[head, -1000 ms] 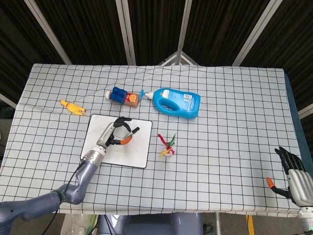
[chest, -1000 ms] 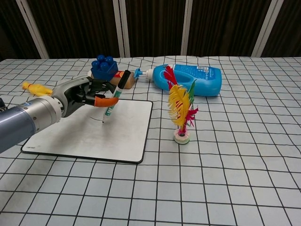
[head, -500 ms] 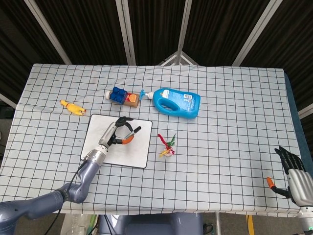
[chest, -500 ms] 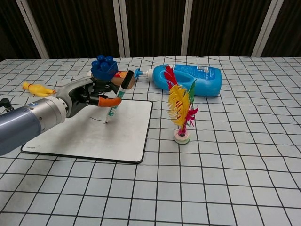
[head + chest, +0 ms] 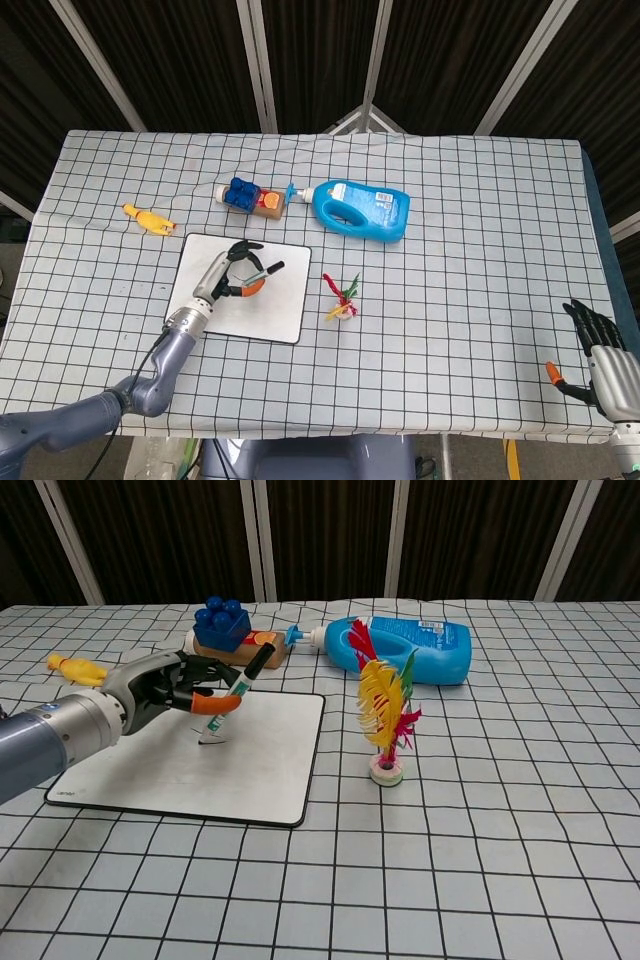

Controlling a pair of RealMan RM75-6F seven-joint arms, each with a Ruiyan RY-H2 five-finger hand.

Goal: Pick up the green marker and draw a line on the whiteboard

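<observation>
My left hand (image 5: 232, 272) (image 5: 165, 687) hovers over the white whiteboard (image 5: 280, 316) (image 5: 260, 770) and pinches the green marker (image 5: 236, 692) (image 5: 262, 272). The marker has a black cap end pointing up and to the right. It leans steeply, and its tip touches the board near the board's middle. A short dark line (image 5: 213, 741) shows on the board at the tip. My right hand (image 5: 600, 350) hangs at the table's near right corner, fingers spread, holding nothing; the chest view does not show it.
A blue detergent bottle (image 5: 360, 208) (image 5: 400, 638) lies behind the board. A blue block on a brown jar (image 5: 248, 195) (image 5: 225, 630) lies to its left. A yellow toy (image 5: 148, 219) (image 5: 75, 667) rests at far left. A red-yellow feathered shuttlecock (image 5: 342, 298) (image 5: 385, 715) stands right of the board.
My left hand has slid the marker leftwards across the board and tilted it lower. The right hand has stayed still.
</observation>
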